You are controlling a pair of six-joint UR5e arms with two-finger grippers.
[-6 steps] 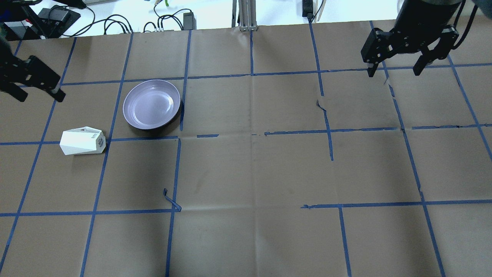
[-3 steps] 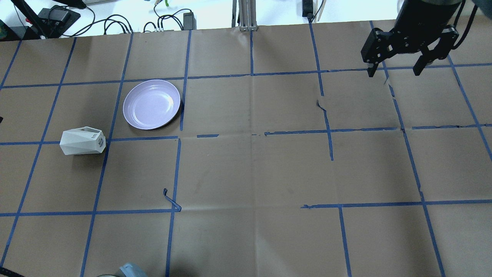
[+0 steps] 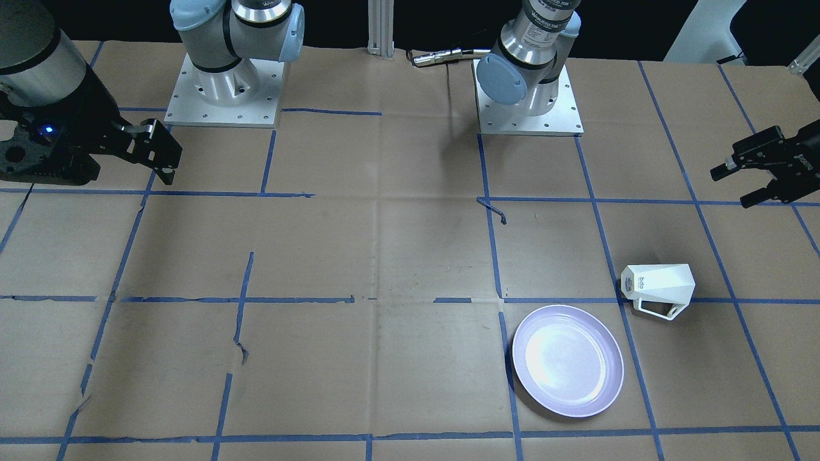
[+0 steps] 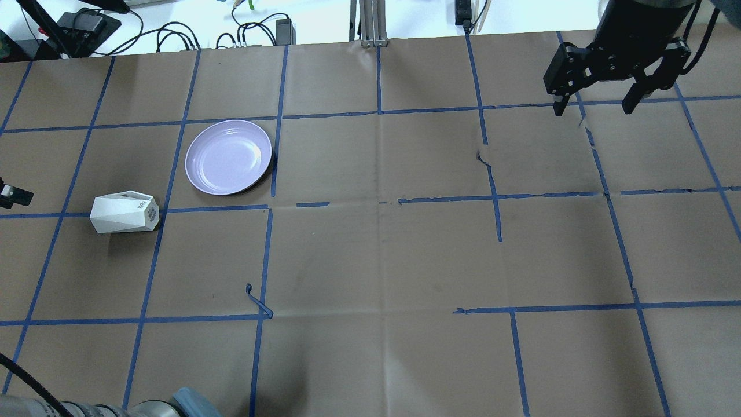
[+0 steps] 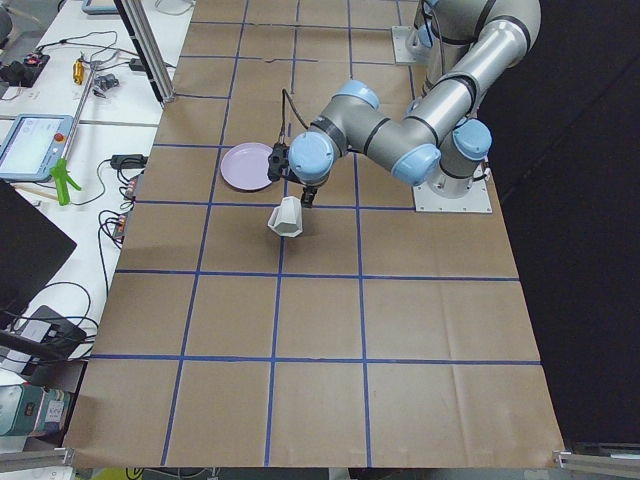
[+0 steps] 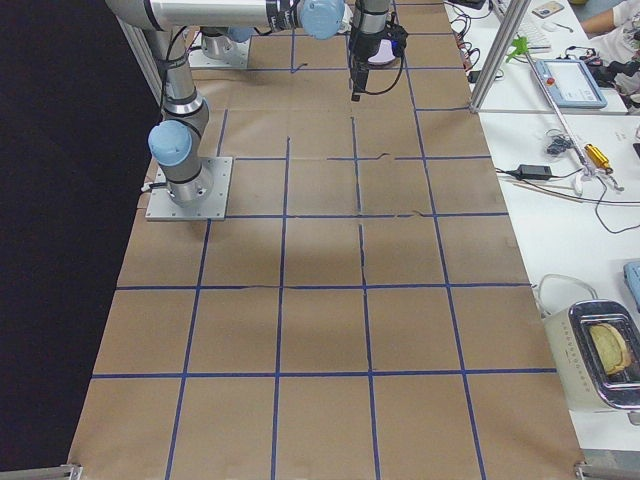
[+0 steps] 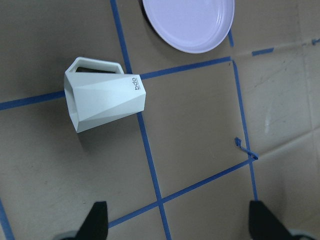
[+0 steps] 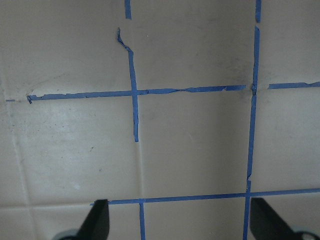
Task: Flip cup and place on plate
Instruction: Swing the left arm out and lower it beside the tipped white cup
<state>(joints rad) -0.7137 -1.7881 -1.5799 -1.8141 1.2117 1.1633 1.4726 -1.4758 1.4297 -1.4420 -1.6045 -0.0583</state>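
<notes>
The white faceted cup [image 4: 124, 213] lies on its side at the table's left, logo base toward the plate, handle toward the far edge. It also shows in the front view [image 3: 660, 285] and the left wrist view [image 7: 105, 100]. The lavender plate [image 4: 228, 156] sits upright and empty just beyond and right of the cup [image 3: 567, 360] [image 7: 189, 22]. My left gripper [image 3: 733, 187] hovers open and empty above the table, out beside the cup; only a fingertip [image 4: 11, 196] shows overhead. My right gripper [image 4: 594, 107] hangs open and empty over the far right.
Brown paper with blue tape grid covers the table [image 4: 376, 260]. A curled tape end [image 4: 257, 301] sticks up near the front left. Cables and power bricks [image 4: 173, 35] and a metal post [image 4: 367, 23] lie beyond the far edge. The arm bases [image 3: 221, 89] stand on the robot's side.
My left gripper left the far left corner, went out of the overhead view, and now shows at the left edge level with the cup. Its shadow has lifted off the plate. The right arm has not moved.
</notes>
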